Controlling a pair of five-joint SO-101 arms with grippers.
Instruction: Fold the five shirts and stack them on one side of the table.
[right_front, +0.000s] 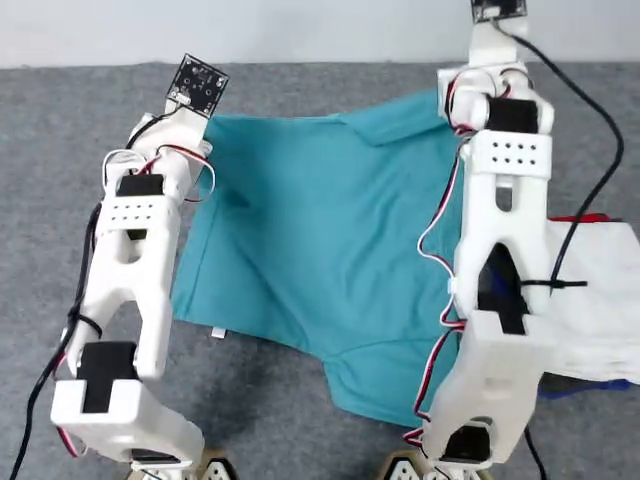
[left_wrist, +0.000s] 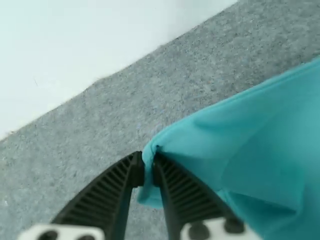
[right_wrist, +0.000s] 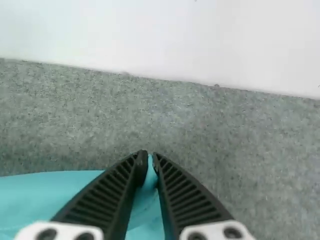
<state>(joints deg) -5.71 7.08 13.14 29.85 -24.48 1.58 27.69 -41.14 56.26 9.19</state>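
1. The left gripper (left_wrist: 148, 169) has its jaws pressed together on a bunched edge of the teal shirt (left_wrist: 250, 165). In the high view that corner sits upper left of centre, under the arm's wrist.
2. The right gripper (right_wrist: 150, 167) likewise pinches teal cloth between its closed jaws, at the shirt's corner in the upper right of the high view.
3. The shirt (right_front: 320, 260) lies spread across the middle of the grey table (right_front: 280, 430), with its near hem toward the bottom centre of the frame.
4. The step looks like a fold that carries the far edge over to the near hem. Both arms would do best to travel together, at one height and pace, so the held edge runs straight.
5. Lift just enough that the edge clears the cloth beneath rather than dragging it. Each pinch takes little fabric, so a jerk could pull it free.
6. Release only once the edge rests flat on the hem.
7. The pile of folded shirts (right_front: 600, 290) at the right edge lies close beside the right arm, so steer clear of it.
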